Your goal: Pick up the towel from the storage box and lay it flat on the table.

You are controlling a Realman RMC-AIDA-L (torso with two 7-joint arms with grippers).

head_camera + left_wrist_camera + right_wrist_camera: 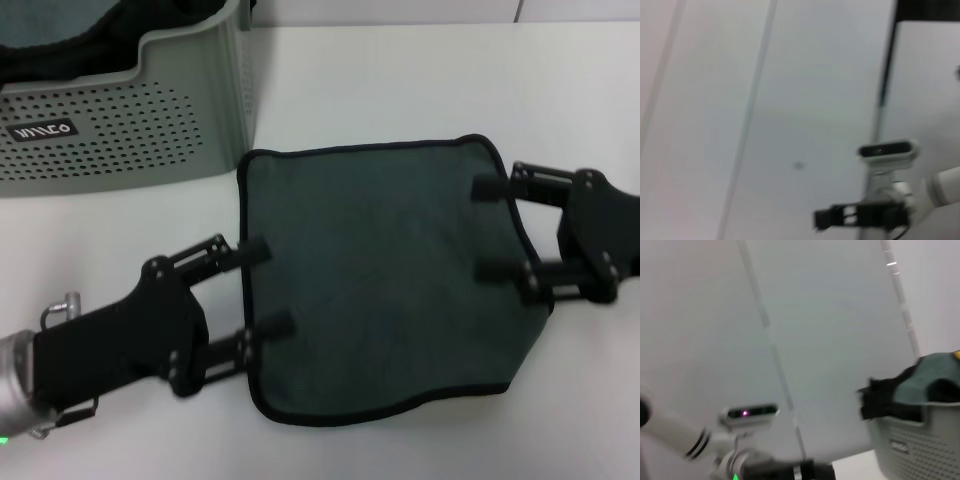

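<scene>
Towel [385, 275] lies spread on the white desk [420, 80], dark grey-green face up, black hem visible except at the near-right corner. Mostly flat; near edge is wavy and the near-right corner is cut in at an angle.

Left gripper [265, 287] sits at the towel's left edge, fingers spread apart, both fingertips [254, 249] overlapping the hem, nothing clamped between them. Right gripper [487, 228] sits at the right edge, also spread wide, fingertips over the cloth, not pinching it.

Storage box [150, 110] stands at far left on the desk, just beyond the towel's far-left corner, black label facing near. More dark cloth [60, 40] is heaped inside it; right wrist view shows that cloth [920, 387] draped over the rim.
</scene>
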